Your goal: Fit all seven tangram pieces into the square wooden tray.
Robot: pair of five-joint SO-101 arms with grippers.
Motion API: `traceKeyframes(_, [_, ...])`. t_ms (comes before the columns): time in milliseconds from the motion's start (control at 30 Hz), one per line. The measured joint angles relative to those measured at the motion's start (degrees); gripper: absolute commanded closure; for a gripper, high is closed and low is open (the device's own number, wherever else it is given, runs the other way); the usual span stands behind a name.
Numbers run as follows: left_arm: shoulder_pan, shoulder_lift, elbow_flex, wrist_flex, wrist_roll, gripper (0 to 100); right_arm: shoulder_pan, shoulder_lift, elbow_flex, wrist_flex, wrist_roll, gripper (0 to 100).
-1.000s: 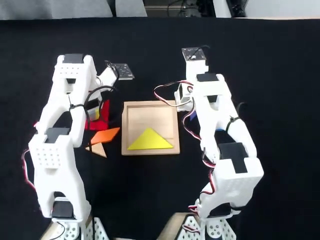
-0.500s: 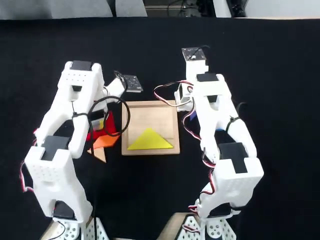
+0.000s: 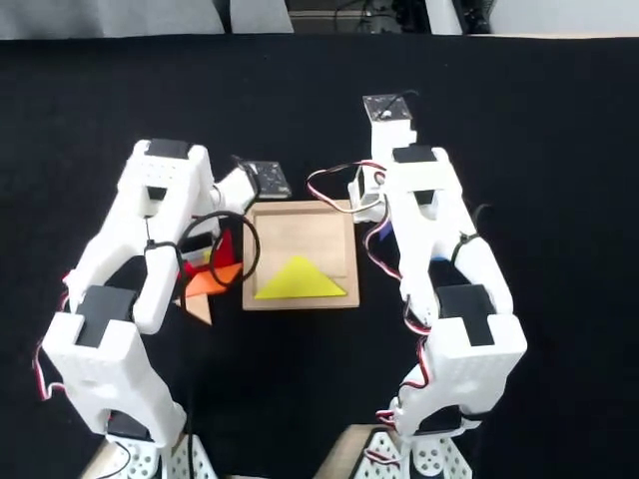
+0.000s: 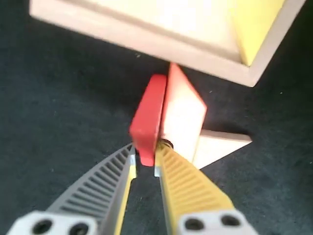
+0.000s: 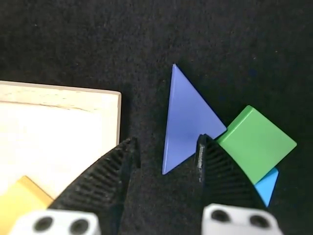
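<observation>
Left wrist view puts the red piece (image 4: 146,117) straight ahead of our left hand (image 4: 145,164). It stands on its edge, and both fingers are clenched on its near end. Its far end stops just short of the outer wall of the tray (image 4: 122,41), with a thin strip of black table (image 4: 58,107) between them. Pressed flat against one side of the red piece is the orange parallelogram (image 4: 182,117), whose far tip reaches the tray wall. A pale wooden triangle (image 4: 217,144) lies just beyond the orange one, beside our yellow finger. On the other side of the hand we see open table.

Inside the tray, the yellow triangle (image 4: 254,24) sits against the corner nearest this hand. From the high view, its long edge runs along the tray wall closest to the arms' bases, and bare wood floor lies past its point.

Our right hand (image 5: 166,147) is released, fingers spread and gripping nothing. The narrow corner of the violet triangle (image 5: 188,120) lies between them. One finger is near the tray's corner. Past the other finger the green square (image 5: 257,142) touches the violet triangle, and a light blue piece (image 5: 266,185) peeks out from under it.
</observation>
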Motion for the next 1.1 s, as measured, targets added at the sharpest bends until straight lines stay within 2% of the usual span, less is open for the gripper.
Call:
traceKeyframes(167, [1.1, 1.3, 2.8, -3.3, 3.3, 82, 0.0, 0.0, 0.0, 0.0, 0.0, 81.1])
traceKeyframes(433, [1.7, 1.0, 4.7, -9.5, 5.5, 88, 0.0, 0.0, 0.0, 0.0, 0.0, 81.1])
traceKeyframes(533, [1.6, 0.9, 4.8, -10.7, 5.5, 95, 0.0, 0.0, 0.0, 0.0, 0.0, 81.1])
traceKeyframes(667, [1.8, 1.1, 5.0, -10.5, 5.6, 97, 0.0, 0.0, 0.0, 0.0, 0.0, 81.1])
traceKeyframes(900, [1.6, 1.1, 0.5, -2.3, 6.6, 97, 0.0, 0.0, 0.0, 0.0, 0.0, 81.1])
traceKeyframes(1100, [1.6, -1.7, -11.3, 6.8, 15.9, 97, 0.0, 0.0, 0.0, 0.0, 0.0, 81.1])
